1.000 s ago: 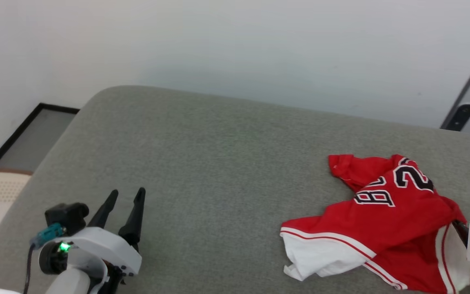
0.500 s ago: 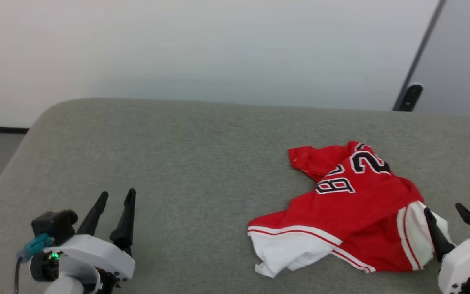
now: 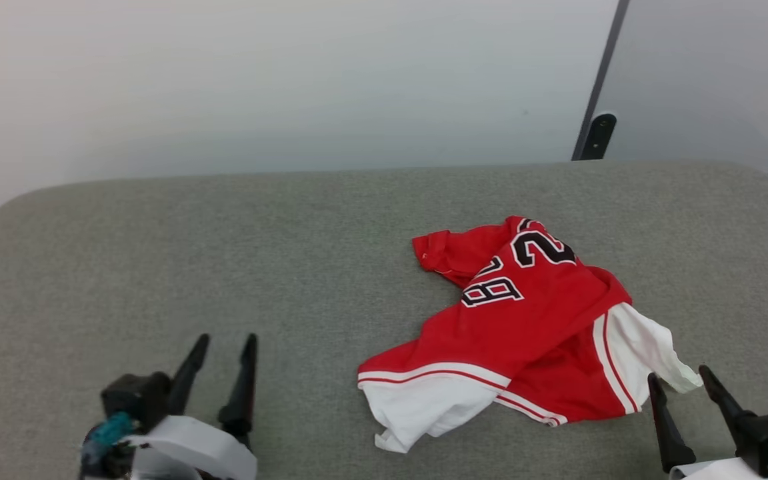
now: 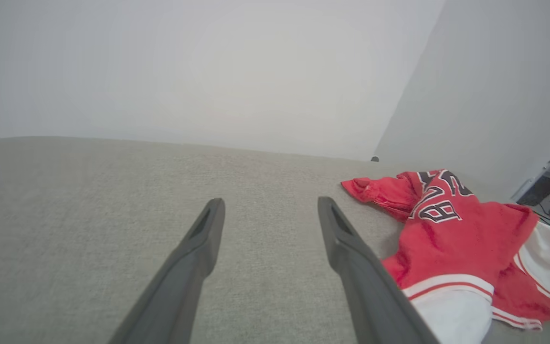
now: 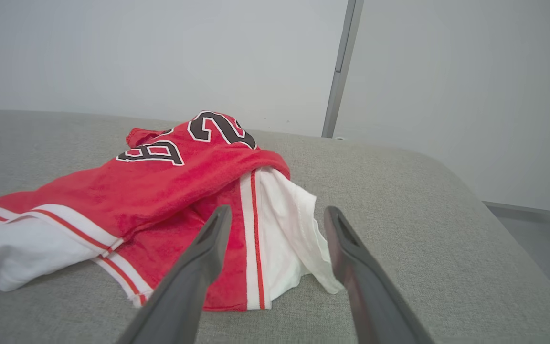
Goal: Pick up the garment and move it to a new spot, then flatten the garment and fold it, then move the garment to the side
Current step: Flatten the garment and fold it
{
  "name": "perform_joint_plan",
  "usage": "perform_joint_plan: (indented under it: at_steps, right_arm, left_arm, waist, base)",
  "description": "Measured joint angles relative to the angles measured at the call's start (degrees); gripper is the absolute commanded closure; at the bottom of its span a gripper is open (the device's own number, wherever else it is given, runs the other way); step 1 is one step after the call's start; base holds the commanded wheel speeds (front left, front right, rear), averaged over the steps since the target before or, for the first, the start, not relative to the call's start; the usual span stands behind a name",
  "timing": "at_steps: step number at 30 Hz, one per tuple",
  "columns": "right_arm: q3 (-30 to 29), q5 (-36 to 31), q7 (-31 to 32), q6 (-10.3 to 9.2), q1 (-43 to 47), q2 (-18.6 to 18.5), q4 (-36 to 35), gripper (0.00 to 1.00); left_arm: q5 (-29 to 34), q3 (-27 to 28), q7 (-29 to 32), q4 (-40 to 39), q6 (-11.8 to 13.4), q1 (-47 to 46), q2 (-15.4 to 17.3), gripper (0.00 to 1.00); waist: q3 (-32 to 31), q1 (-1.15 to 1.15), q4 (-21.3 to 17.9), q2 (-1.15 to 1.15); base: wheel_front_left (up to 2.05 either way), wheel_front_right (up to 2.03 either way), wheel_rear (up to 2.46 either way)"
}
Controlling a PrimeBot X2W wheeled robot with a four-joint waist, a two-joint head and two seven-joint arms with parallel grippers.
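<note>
The garment (image 3: 524,333) lies crumpled on the grey cushioned surface (image 3: 224,253), right of centre. It is red with white sleeves, red-white stripe trim and black white-outlined numbers on top. My left gripper (image 3: 227,341) is open at the lower left, well clear of the cloth; in the left wrist view the garment (image 4: 456,239) lies to the right of the open left gripper (image 4: 271,205). My right gripper (image 3: 681,373) is open at the lower right, just short of the white sleeve. In the right wrist view the right gripper (image 5: 277,212) frames that sleeve of the garment (image 5: 160,191).
A pale wall rises behind the grey surface. A dark vertical strip (image 3: 597,87) with a dark fitting (image 3: 596,133) stands at the back right. The surface's rounded right end (image 5: 447,167) drops to floor (image 5: 533,224).
The head camera has swung to the right, so the whole picture shifted left. The right gripper has moved and now stands with its open fingers beside the white sleeve. The garment lies as before.
</note>
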Motion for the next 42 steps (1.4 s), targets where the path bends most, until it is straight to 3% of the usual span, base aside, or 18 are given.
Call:
perform_joint_plan:
  at_steps: [8,15,18,24,29,36,42]
  right_arm:
    - [-1.2,-2.4,-1.5,0.00,-0.1,2.1,1.0,0.00]
    - [-3.2,-2.8,-2.1,0.00,-0.1,3.5,1.6,0.00]
    - [-3.6,-2.8,-2.1,0.00,0.0,3.9,1.9,0.00]
    - [-3.7,-2.9,-2.2,0.00,-0.1,4.6,2.8,0.00]
    - [-3.5,-3.1,-2.2,0.00,-0.6,5.2,3.3,0.00]
    - [-3.1,-2.7,-2.3,0.00,-1.7,5.8,3.9,0.00]
    - [-2.7,-1.7,-2.3,0.00,-3.0,6.2,4.7,0.00]
  left_arm:
    - [2.8,-5.3,1.1,-2.1,-2.8,-0.6,-0.1,0.00]
    - [3.6,-9.4,4.9,-3.2,-3.7,-1.4,-1.3,0.00]
    - [2.6,-10.4,9.7,-3.9,-4.2,-2.5,-1.3,0.00]
    - [-4.1,-11.4,27.8,-5.9,-4.6,-5.9,0.2,0.00]
    - [-9.8,-11.1,43.6,-8.7,-1.6,-8.9,2.2,0.00]
    - [-15.2,-11.6,62.3,-8.7,5.7,-12.3,4.6,0.00]
    - [-15.4,-13.0,67.0,-7.3,6.5,-15.7,4.6,0.00]
  waist:
    - [0.7,0.00,-2.6,0.00]
    - [1.2,0.00,-6.2,0.00]
    - [1.3,0.00,-7.5,0.00]
    - [1.4,0.00,-9.1,0.00]
    - [1.3,0.00,-9.3,0.00]
    - [2.1,0.00,-9.3,0.00]
    - [3.3,0.00,-9.7,0.00]
  base:
    - [0.00,0.00,0.00]
    - [0.00,0.00,0.00]
    - [0.00,0.00,0.00]
    - [0.00,0.00,0.00]
    - [0.00,0.00,0.00]
    - [0.00,0.00,0.00]
    - [0.00,0.00,0.00]
